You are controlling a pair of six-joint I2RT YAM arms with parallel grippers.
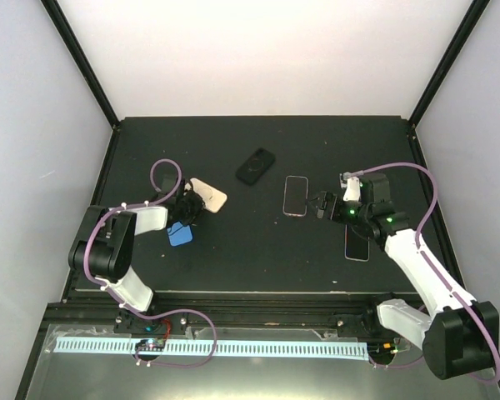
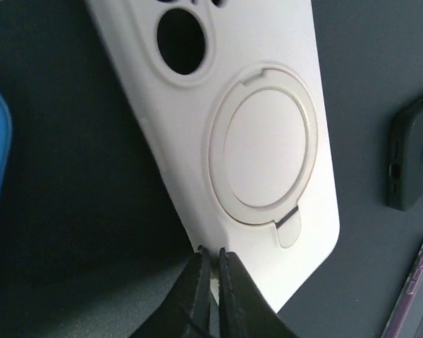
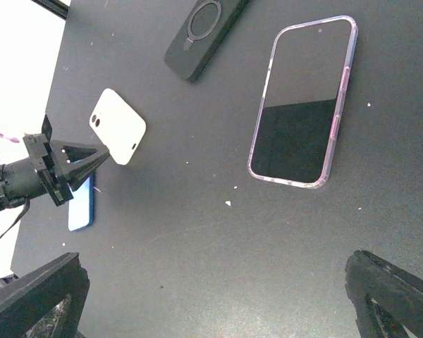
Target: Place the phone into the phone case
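My left gripper (image 2: 211,259) is pressed together on the white soft-looking phone case with a round ring stand (image 2: 261,134). It pinches the rim near a bottom corner, with the case's back towards the wrist camera. The case is left of centre, just beside a flat blue rectangular item (image 1: 180,234). I can't tell if the case is lifted or resting.

My right gripper (image 1: 319,204) is spread wide and holds nothing. It hovers just right of the dark-screened phone with a translucent purple rim (image 3: 303,102), which lies flat mid-table. A second dark flat phone (image 1: 357,243) lies partly under the right arm, and I can't tell which phone suits the white case. A black phone case with a ring (image 1: 255,165) sits further back, apart from the rest.

Handling, my read:
- **Case:** light and thin-walled, so it likely flexes. A corner pinch may let it twist, and a side wall near the middle would hold steadier.
- **Phone:** stiff and heavier, with a slick, scratchable glass face. Lying flat, it offers only its thin side edges, so I'd take it across the short width by the rim.

The surface is a matte black tabletop (image 1: 233,267), flat, with a few pale specks. Plain white walls (image 1: 258,58) enclose three sides, with black frame posts at the corners.
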